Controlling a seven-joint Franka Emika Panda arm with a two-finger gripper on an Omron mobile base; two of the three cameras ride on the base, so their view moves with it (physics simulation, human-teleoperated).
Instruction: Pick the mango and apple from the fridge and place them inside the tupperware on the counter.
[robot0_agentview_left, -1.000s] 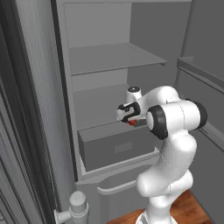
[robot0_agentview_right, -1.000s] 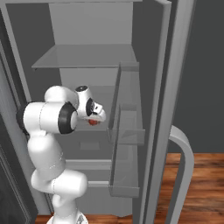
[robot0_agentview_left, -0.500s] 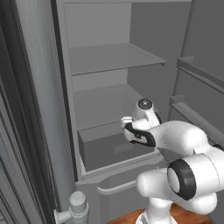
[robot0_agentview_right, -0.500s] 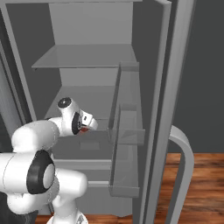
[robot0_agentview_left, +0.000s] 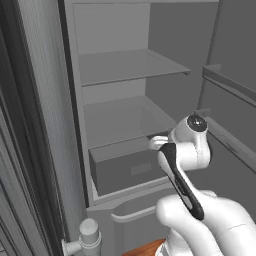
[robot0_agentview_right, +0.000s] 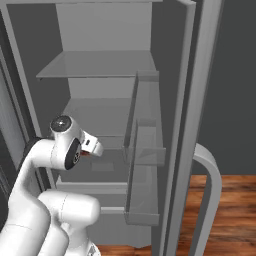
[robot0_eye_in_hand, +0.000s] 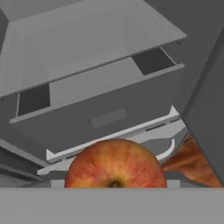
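So the apple (robot0_eye_in_hand: 115, 163) sits right at the bottom of the hand view, dead centre and very close to the camera, red with a yellowish patch and the stem dimple facing the lens. It looks held, but the fingertips only just show in that view, and in both base views the white wrist blocks the gripper, so I can't tell how far open the jaws are or whether they're actually clamped on the fruit. In the right base view there's just a sliver of red-orange (robot0_agentview_right: 86, 152) poking out beside the wrist, in front of the drawer.

The fridge (robot0_agentview_left: 120, 95) is open, plain grey inside, with 2 flat shelves. Below them is the boxy drawer (robot0_eye_in_hand: 105, 118), which the hand view looks down on from the front; it has a small raised rectangle on its face. The hand hangs in front of the drawer, at about the level of its top edge.

The open door (robot0_agentview_right: 185, 125) carries bins (robot0_agentview_right: 145, 150) on its inner side, seen in the right base view. A strip of wood floor (robot0_agentview_right: 235, 210) shows at lower right.

No brands, labels or readable writing on anything.
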